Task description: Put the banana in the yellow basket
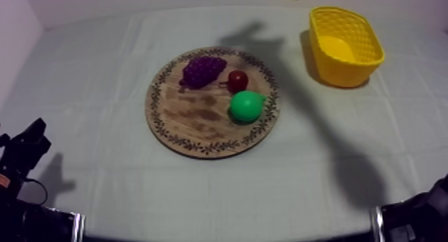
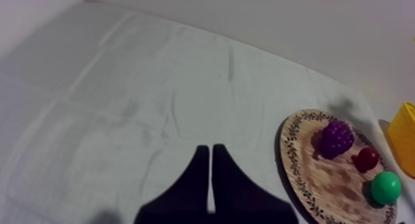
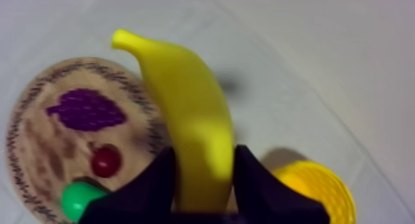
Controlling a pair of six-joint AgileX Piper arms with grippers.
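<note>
My right gripper (image 3: 204, 161) is shut on the yellow banana (image 3: 185, 103) and holds it high above the table, between the wooden board (image 3: 43, 146) and the yellow basket (image 3: 321, 189). In the top view the basket (image 1: 343, 75) stands at the back right, tilted, and the board (image 1: 193, 118) lies in the middle. A broad shadow falls across the cloth between them. My left gripper (image 2: 211, 177) is shut on nothing, its fingers lying together, low at the left side (image 1: 23, 148) and well left of the board (image 2: 315, 171).
Three fruits sit on the board: a purple bunch of grapes (image 1: 202, 70), a small red fruit (image 1: 237, 80) and a green pear (image 1: 247, 106). Open cloth surrounds the board. A black part of my right arm (image 1: 413, 218) shows at the lower right edge.
</note>
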